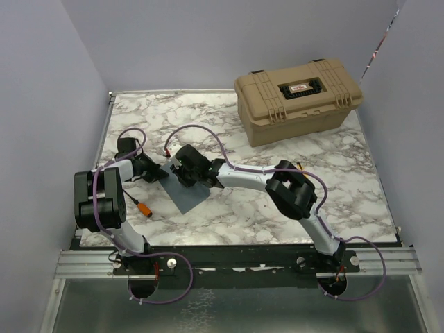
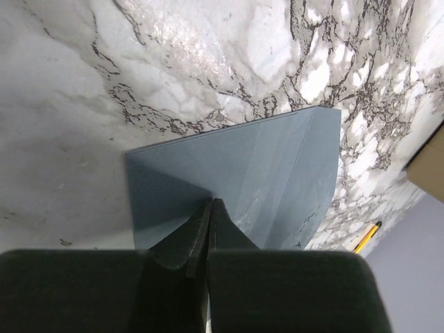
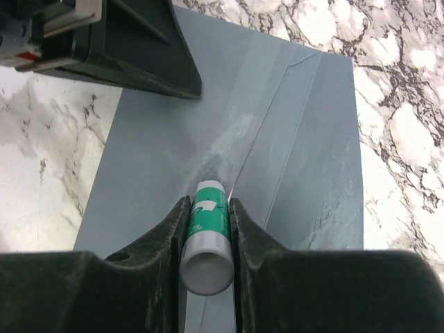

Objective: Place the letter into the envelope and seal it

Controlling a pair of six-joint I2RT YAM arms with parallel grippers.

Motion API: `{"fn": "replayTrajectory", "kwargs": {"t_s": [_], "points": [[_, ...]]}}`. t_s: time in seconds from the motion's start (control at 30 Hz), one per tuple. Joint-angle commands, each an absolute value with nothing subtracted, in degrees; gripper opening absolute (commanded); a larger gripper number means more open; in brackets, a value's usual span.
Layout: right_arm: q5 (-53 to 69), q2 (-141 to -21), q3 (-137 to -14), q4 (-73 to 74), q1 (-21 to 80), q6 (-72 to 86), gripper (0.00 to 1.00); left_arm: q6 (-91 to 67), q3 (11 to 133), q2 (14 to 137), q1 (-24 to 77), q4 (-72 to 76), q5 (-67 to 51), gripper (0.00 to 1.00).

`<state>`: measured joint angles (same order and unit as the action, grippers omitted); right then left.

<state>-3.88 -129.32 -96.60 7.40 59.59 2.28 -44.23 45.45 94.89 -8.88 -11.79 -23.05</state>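
The slate blue-grey envelope (image 1: 187,196) lies flat on the marble table between the two arms; it also shows in the left wrist view (image 2: 263,166) and the right wrist view (image 3: 305,152). My left gripper (image 2: 211,202) is shut, its tips resting on the envelope's surface near one edge; it appears in the top view (image 1: 161,173) at the envelope's left corner. My right gripper (image 3: 208,200) is shut on a green-and-white glue stick (image 3: 208,222), whose tip touches the envelope along a flap seam with a pale smear. The letter is not visible.
A tan hard case (image 1: 298,97) stands at the back right. A small orange-tipped object (image 1: 143,208) lies near the left arm. A yellow pen-like item (image 2: 368,236) lies beyond the envelope. Grey walls close in the table on three sides.
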Motion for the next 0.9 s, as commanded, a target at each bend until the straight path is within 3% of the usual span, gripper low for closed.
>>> {"fn": "replayTrajectory", "kwargs": {"t_s": [0.0,0.4,0.87], "points": [[-1.09,-128.89,-96.09,17.93,59.94,-2.88,0.0,-44.23,41.33,98.57,-9.73,-15.25,-17.48,0.0],[8.41,-126.85,-93.11,18.67,59.94,-6.59,0.0,-46.32,38.09,98.45,-10.41,-13.11,-18.72,0.0],[-3.17,-135.35,-102.25,17.56,58.46,2.37,0.0,-46.14,36.07,97.68,-10.5,-12.48,-19.07,0.0]]}}
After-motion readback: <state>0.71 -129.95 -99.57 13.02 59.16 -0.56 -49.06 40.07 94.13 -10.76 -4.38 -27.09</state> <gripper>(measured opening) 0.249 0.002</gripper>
